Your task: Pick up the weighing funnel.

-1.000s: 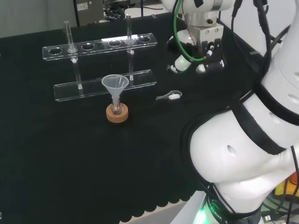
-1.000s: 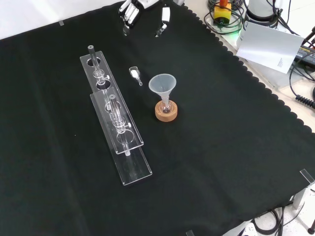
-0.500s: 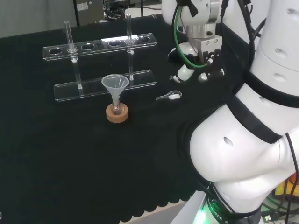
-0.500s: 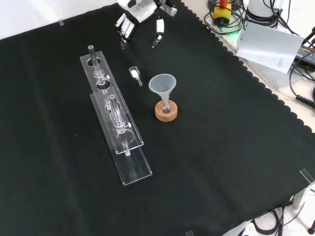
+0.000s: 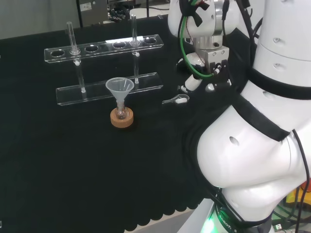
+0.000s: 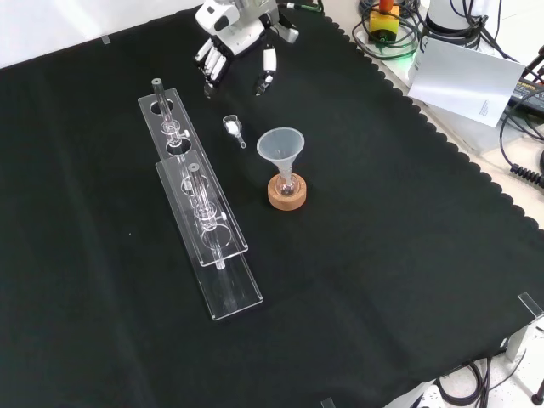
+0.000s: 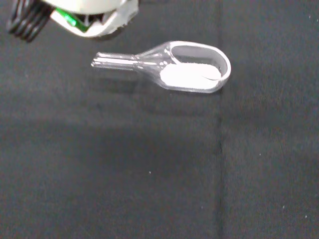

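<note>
1. Head view: your hand (image 5: 212,63) hangs over the surface (image 5: 73,160) with its fingers spread and fairly straight, holding nothing. The weighing funnel (image 5: 176,100) lies on the cloth just beside the fingertips, to their lower left, and apart from them. The funnel (image 5: 119,87) in its flask on the cork ring (image 5: 121,119) stands well apart to the left.

2. Front view: your hand (image 6: 236,38) comes in from the top with a wide gap between fingers and thumb. The weighing funnel (image 6: 231,127) lies below that gap, between the clear rack (image 6: 204,225) and the funnel. The rack is near on the left, so a stray finger on the way down could knock it.

3. Wrist view: the weighing funnel (image 7: 192,62) lies flat with white powder (image 7: 189,75) in its scoop.
   - The piece is low and likely slippery, so if one finger lands before the thumb, it could skid across the cloth.
   - If you pinch the stem alone, the scoop may swing down.
   - If you tilt it as you lift, the powder could spill.
</note>
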You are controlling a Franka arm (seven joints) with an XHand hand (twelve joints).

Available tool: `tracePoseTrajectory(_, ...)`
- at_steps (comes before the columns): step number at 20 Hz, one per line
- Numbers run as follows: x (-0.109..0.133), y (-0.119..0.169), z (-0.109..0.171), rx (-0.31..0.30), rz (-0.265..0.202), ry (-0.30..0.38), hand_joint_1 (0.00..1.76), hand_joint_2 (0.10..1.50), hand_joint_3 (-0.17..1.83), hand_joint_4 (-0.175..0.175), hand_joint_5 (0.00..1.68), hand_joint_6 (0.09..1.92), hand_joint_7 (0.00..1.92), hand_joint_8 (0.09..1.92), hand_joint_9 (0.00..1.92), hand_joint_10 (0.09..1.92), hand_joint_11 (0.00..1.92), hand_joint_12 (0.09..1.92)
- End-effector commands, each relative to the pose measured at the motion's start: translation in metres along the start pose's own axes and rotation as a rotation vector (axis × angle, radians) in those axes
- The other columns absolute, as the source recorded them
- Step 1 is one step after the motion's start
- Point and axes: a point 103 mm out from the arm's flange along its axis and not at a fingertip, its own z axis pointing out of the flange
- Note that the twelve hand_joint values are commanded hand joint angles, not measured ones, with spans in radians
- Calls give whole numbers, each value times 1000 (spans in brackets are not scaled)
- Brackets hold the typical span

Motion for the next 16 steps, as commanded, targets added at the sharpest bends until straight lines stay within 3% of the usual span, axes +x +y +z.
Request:
tracePoseTrajectory(1,-6,14,22,20,1,16,907,586,621,-41,567,119,479,684,604,562,262,1350)
tracePoseTrajectory(5,-3,15,25,26,0,14,908,584,623,-41,569,125,478,685,604,561,260,1349)
tracePoseTrajectory(9,-17,21,38,42,-2,40,909,583,626,-42,568,131,478,686,604,560,258,1349)
tracePoseTrajectory(16,-16,29,51,53,-9,-17,922,582,628,-41,562,137,464,684,594,556,252,1348)
